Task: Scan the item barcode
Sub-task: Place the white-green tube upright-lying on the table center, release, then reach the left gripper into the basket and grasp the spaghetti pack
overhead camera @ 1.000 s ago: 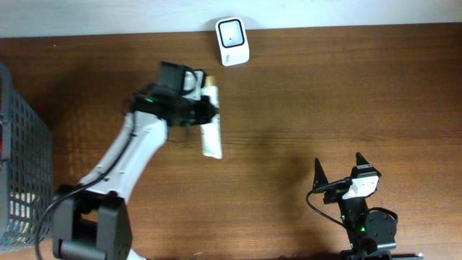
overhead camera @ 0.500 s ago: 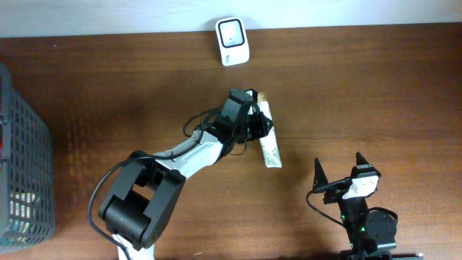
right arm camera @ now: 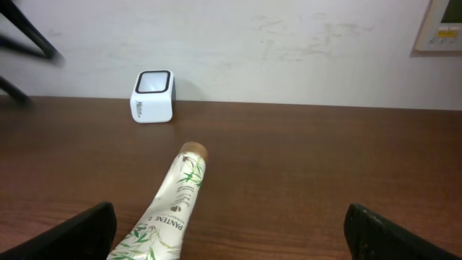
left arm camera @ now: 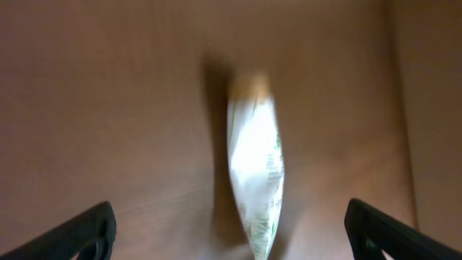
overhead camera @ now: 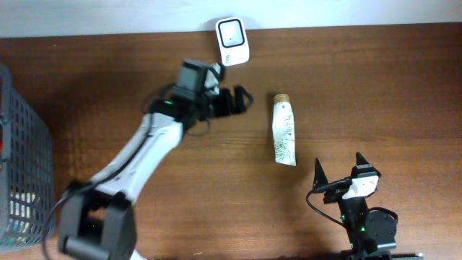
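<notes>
Just below and to the right of the barcode scanner (overhead camera: 232,41), the Pantene tube (overhead camera: 284,132) lies flat on the wooden table (overhead camera: 375,79), free of both grippers. The tube is white with a green leaf print. Its tan cap points toward the scanner's side of the table and its crimped end points away. Tube and scanner are apart, not touching.

Left gripper (overhead camera: 243,100): just below the scanner, level with the tube's cap and beside it, with a clear gap of bare wood between. Jaws spread wide, nothing in them. The left wrist view is blurred; the fingertips sit at its lower corners and the tube lies beyond them.

Right gripper (overhead camera: 338,160): well away from the scanner, past the tube's crimped end. Jaws spread wide, empty. Its wrist view shows the tube in front and the scanner against the wall behind, dark window on top.

Grey mesh basket (overhead camera: 22,152): far left of the scanner. Cannot tell which face of the tube carries the barcode.
</notes>
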{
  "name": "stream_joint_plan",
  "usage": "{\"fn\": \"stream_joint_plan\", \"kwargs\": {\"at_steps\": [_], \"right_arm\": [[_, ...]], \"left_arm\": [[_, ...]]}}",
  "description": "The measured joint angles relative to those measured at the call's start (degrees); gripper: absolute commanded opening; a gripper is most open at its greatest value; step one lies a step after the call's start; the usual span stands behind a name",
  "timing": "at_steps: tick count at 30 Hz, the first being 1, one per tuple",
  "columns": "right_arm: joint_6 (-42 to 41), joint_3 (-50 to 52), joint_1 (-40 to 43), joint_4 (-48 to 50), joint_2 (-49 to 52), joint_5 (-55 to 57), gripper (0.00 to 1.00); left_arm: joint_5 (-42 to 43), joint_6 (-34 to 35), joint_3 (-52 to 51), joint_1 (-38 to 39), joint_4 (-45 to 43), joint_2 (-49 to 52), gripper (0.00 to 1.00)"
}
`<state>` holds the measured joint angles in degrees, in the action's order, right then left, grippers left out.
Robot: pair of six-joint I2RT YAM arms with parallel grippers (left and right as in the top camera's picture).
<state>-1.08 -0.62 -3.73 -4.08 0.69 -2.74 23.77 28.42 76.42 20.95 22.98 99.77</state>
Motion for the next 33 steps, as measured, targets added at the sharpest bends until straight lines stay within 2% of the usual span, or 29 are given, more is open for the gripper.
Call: {"fn": "stream_joint_plan", "kwargs": {"at_steps": [1, 4, 6, 8, 9, 12, 14, 17, 21, 27, 33], "right_arm": [[0.0, 0.0, 0.0, 0.02, 0.0, 0.02, 0.99], [0.0, 0.0, 0.0, 0.0, 0.0, -0.02, 0.99], [0.0, 0.0, 0.0, 0.0, 0.0, 0.04, 0.98], [0.0, 0.0, 0.0, 0.02, 0.0, 0.0, 0.99], [0.0, 0.0, 0.0, 0.0, -0.02, 0.02, 0.99], [0.0, 0.0, 0.0, 0.0, 0.0, 0.02, 0.99], [0.02, 0.0, 0.0, 0.0, 0.0, 0.02, 0.99], [0.0, 0.0, 0.0, 0.0, 0.0, 0.04, 0.99], [0.0, 0.0, 0.0, 0.0, 0.0, 0.02, 0.99], [0.0, 0.0, 0.0, 0.0, 0.0, 0.02, 0.99], [-0.02, 0.0, 0.0, 0.0, 0.0, 0.02, 0.99]], "left_arm": [[-1.03, -4.44, 3.98, -3.1, 6.45, -3.21, 0.99], [-3.23, -14.88, 16.09, -17.92, 15.26, -12.09, 0.99], [-3.3, -17.46, 20.41, -28.22, 19.56, -15.63, 1.0], [-3.93, -18.71, 21.77, -42.32, 21.18, -17.25, 0.91], [-4.48, -19.19, 21.77, -48.52, 22.23, -17.16, 0.9], [-5.09, -19.43, 21.73, -60.87, 23.02, -16.46, 0.9], [-8.02, -19.45, 21.73, -67.36, 23.02, -16.46, 0.93], [-18.73, -20.11, 21.73, -71.73, 23.17, -15.85, 0.93], [-28.63, -26.99, 21.75, -72.08, 25.73, -10.51, 0.93], [-32.17, -37.79, 21.7, -72.08, 26.97, 1.42, 0.92], [-32.37, -45.51, 20.74, -72.08, 26.45, 10.56, 0.9]]}}
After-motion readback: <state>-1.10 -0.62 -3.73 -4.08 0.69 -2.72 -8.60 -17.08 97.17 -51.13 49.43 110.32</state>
